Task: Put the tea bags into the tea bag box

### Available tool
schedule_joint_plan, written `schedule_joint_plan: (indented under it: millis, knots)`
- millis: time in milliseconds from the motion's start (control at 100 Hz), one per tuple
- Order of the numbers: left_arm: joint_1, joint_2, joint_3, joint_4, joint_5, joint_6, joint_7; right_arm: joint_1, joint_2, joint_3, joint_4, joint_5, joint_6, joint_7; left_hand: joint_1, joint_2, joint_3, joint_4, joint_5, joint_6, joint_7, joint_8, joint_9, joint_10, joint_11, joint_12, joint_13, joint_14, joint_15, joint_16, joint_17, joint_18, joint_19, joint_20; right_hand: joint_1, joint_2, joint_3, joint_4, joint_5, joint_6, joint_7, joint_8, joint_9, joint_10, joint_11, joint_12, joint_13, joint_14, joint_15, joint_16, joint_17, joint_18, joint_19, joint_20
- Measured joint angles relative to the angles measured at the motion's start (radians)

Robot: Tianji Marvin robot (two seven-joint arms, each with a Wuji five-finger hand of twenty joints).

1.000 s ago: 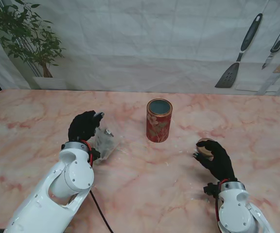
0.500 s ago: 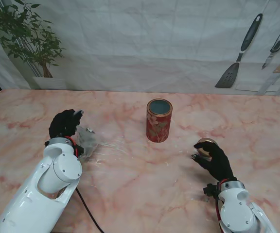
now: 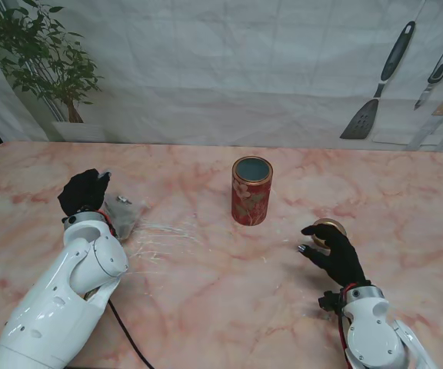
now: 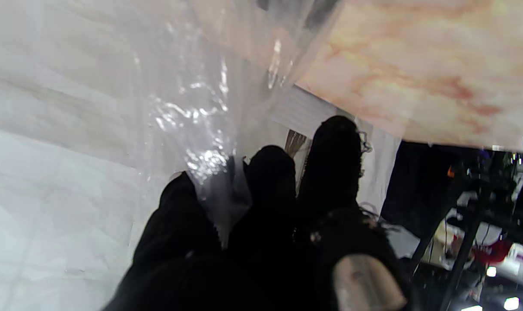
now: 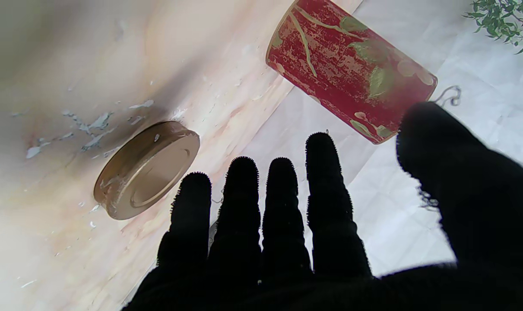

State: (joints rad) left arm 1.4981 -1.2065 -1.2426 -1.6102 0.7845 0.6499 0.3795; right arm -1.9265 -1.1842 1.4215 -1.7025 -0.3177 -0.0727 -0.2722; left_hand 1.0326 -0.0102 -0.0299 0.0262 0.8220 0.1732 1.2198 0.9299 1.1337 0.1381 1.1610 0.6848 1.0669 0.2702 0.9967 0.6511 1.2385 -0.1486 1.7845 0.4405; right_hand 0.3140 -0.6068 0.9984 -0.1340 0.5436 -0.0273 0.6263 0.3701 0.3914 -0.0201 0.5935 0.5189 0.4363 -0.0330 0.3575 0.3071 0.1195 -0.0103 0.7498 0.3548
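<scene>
Holding: left hand (image 3: 83, 192) grips a clear plastic bag (image 3: 123, 214) at the left side of the pink marble worktop (image 3: 206, 277); its gloved fingers (image 4: 270, 172) are closed on the crinkled film in the left wrist view.
Bag contents: something small and pale shows through the plastic; whether it is tea bags I cannot tell.
Bag position: it trails from the left hand toward the right, its lower part on or just over the worktop; I cannot tell if it touches.
Tea bag box: a red cylindrical tin (image 3: 251, 191) with a leaf pattern stands upright near the worktop's middle, mouth uncovered, well apart from both hands.
Lid: a round gold lid (image 3: 330, 227) lies flat on the worktop to the right of the tin, apart from it.
Right hand: right hand (image 3: 331, 254) is spread, fingers (image 5: 283, 190) apart and holding nothing; it sits just nearer to me than the lid, fingertips close to its rim.
Background: a potted plant (image 3: 41, 58) stands at the far left, and a spatula (image 3: 381, 84) hangs on the white backdrop at the far right.
</scene>
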Motion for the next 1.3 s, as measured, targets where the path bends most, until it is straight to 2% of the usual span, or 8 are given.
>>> schedule_joint_plan:
  millis: [240, 370, 420, 620, 840, 950, 1020, 1300]
  knots:
    - [-0.02, 0.019, 0.003, 0.013, 0.005, 0.023, -0.037, 0.003, 0.001, -0.003, 0.004, 0.005, -0.005, 0.012, -0.01, 0.013, 0.0, 0.0, -0.057, -0.007, -0.022, -0.046, -0.101, -0.004, -0.07, 0.0, -0.029, -0.004, 0.0, 0.037, -0.035, -0.002, -0.002, -0.047, 0.0, 0.0, -0.005, 0.0, 0.0, 0.0, -0.008, 0.0, 0.0, 0.0, 0.0, 0.0, 0.0, -0.005, 0.0, 0.0, 0.0, 0.0, 0.0, 0.001]
    - [-0.02, 0.045, 0.014, 0.018, 0.159, 0.028, -0.15, 0.004, 0.002, -0.004, 0.004, 0.008, -0.007, 0.013, -0.078, 0.05, 0.001, -0.002, -0.17, -0.003, -0.174, -0.118, -0.277, -0.004, -0.234, -0.036, -0.177, 0.008, -0.001, 0.076, -0.189, 0.039, -0.08, -0.083, 0.0, 0.0, -0.005, 0.0, 0.0, 0.0, -0.008, 0.0, 0.0, 0.0, 0.0, 0.0, 0.0, -0.005, 0.0, 0.0, 0.0, 0.0, 0.0, 0.001]
    - [-0.018, 0.055, 0.015, 0.019, 0.167, 0.026, -0.165, 0.004, 0.002, -0.004, 0.004, 0.009, -0.008, 0.013, -0.094, 0.061, -0.001, -0.003, -0.191, 0.01, -0.231, -0.142, -0.32, 0.001, -0.28, -0.051, -0.23, 0.022, -0.016, 0.078, -0.247, 0.069, -0.11, -0.082, 0.0, 0.0, -0.005, 0.0, 0.0, 0.0, -0.008, 0.0, 0.0, 0.0, 0.0, 0.0, 0.0, -0.005, 0.0, 0.0, 0.0, 0.0, 0.0, 0.002]
    - [0.002, 0.079, 0.006, -0.008, 0.141, 0.024, -0.255, 0.004, 0.002, -0.004, 0.004, 0.012, -0.008, 0.021, -0.204, 0.063, 0.0, -0.003, -0.256, 0.069, -0.412, -0.195, -0.497, 0.074, -0.448, -0.131, -0.458, 0.085, -0.155, 0.067, -0.586, 0.359, -0.32, 0.062, 0.0, 0.001, -0.005, 0.0, 0.0, 0.0, -0.009, 0.001, 0.0, 0.0, -0.001, 0.0, 0.0, -0.005, 0.0, 0.0, 0.0, 0.0, 0.0, 0.002]
    - [0.02, 0.107, 0.005, -0.063, 0.235, 0.042, -0.409, 0.004, 0.003, -0.003, 0.004, 0.018, -0.011, 0.028, -0.337, 0.064, 0.003, -0.017, -0.336, 0.124, -0.643, -0.273, -0.668, 0.148, -0.63, -0.233, -0.67, 0.163, -0.359, -0.062, -0.942, 0.527, -0.642, 0.099, 0.0, 0.021, -0.01, 0.0, 0.0, 0.0, -0.01, 0.001, -0.005, 0.002, -0.001, 0.0, -0.001, -0.005, 0.0, 0.0, -0.003, 0.0, -0.001, 0.007]
    - [0.028, 0.111, -0.004, -0.077, 0.204, 0.039, -0.405, 0.004, 0.004, -0.003, 0.004, 0.019, -0.012, 0.032, -0.39, 0.074, 0.004, -0.017, -0.352, 0.134, -0.76, -0.326, -0.735, 0.169, -0.699, -0.269, -0.766, 0.199, -0.444, -0.125, -1.06, 0.585, -0.766, 0.099, 0.0, 0.025, -0.016, 0.0, 0.0, 0.0, -0.01, 0.001, -0.011, 0.002, -0.009, 0.0, -0.012, -0.005, 0.0, 0.0, -0.006, 0.0, -0.002, 0.013]
    - [0.035, 0.111, -0.011, -0.084, 0.204, 0.033, -0.405, 0.004, 0.004, -0.003, 0.004, 0.019, -0.012, 0.032, -0.428, 0.075, 0.007, -0.017, -0.364, 0.134, -0.86, -0.363, -0.773, 0.181, -0.753, -0.296, -0.825, 0.2, -0.495, -0.167, -1.128, 0.618, -0.856, 0.054, 0.0, 0.025, -0.016, 0.0, 0.0, 0.0, -0.011, 0.001, -0.011, 0.002, -0.011, 0.0, -0.012, -0.005, 0.0, 0.0, -0.006, 0.0, -0.003, 0.014]
    - [0.092, 0.109, -0.06, -0.136, 0.207, -0.065, -0.375, 0.003, 0.005, -0.001, 0.003, 0.021, -0.012, 0.033, -0.492, 0.086, 0.005, -0.017, -0.406, 0.096, -0.994, -0.409, -0.823, 0.182, -0.815, -0.355, -0.889, 0.198, -0.563, -0.229, -1.206, 0.652, -0.983, -0.02, 0.0, 0.025, -0.016, 0.0, 0.0, 0.0, -0.019, 0.001, -0.012, 0.003, -0.011, 0.0, -0.012, -0.005, -0.007, 0.0, -0.008, 0.0, -0.023, 0.015]
